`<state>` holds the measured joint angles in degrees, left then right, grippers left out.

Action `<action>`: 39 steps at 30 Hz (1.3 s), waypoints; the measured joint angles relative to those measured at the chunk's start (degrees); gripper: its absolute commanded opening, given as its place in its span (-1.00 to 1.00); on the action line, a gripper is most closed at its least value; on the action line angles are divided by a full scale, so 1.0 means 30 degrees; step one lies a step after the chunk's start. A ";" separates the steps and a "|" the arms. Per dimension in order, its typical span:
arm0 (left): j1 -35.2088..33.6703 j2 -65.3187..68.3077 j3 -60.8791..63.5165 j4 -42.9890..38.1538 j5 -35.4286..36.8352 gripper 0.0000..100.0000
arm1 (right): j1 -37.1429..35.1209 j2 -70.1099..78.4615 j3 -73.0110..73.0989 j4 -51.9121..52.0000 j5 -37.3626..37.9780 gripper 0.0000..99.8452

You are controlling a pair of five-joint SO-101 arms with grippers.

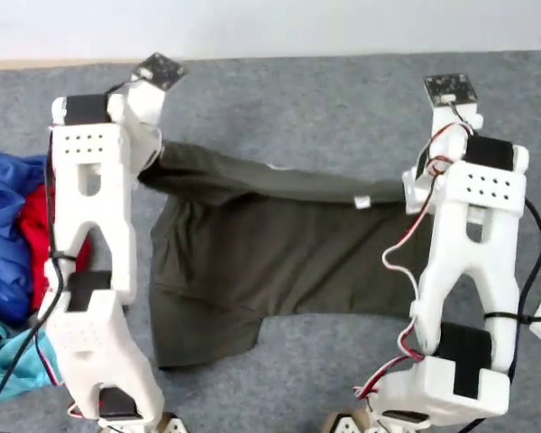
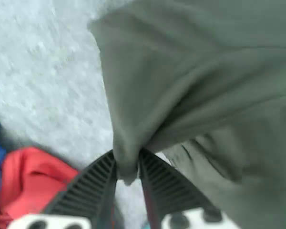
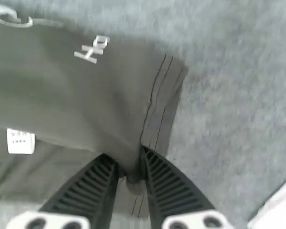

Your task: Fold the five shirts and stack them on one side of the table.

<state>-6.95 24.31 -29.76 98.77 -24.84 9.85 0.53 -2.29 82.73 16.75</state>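
Left hand (image 2: 127, 164) is clamped tight on a bunched pinch of the olive shirt (image 2: 195, 86), the ribbed fingers (image 2: 97, 179) pressed together on the cloth. The right hand (image 3: 128, 164) is likewise closed on the same garment, gripping a stitched hem corner just beside a small white label (image 3: 20, 141). Between the two grips, the held edge runs as a taut band across the middle of the grey table (image 1: 325, 99). The rest of the shirt lies spread flat below it, toward the arms' bases, and one sleeve juts out on the left arm's side.

Holding both ends at once appears meant to keep that edge straight, so that it can be laid over the body of the shirt without sagging or twisting. The work looks to be in the middle of a first fold, and nothing is yet neatly folded or stacked.

At the table's left edge, close beside the left arm, lies a crumpled heap: a blue shirt (image 1: 4, 207), a red shirt (image 1: 36, 234) and a teal shirt (image 1: 4, 365), overlapping one another. They seem parked there to leave the centre free as a folding area, and they appear to be waiting their turn.
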 measured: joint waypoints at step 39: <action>-0.0381 -0.9495 1.6117 0.0000 -0.3692 -0.86 | 0.0967 -0.4542 0.7531 0.1143 0.1934 -0.98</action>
<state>-8.09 -4.18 18.59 98.77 -35.91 12.75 -13.10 20.31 86.15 22.55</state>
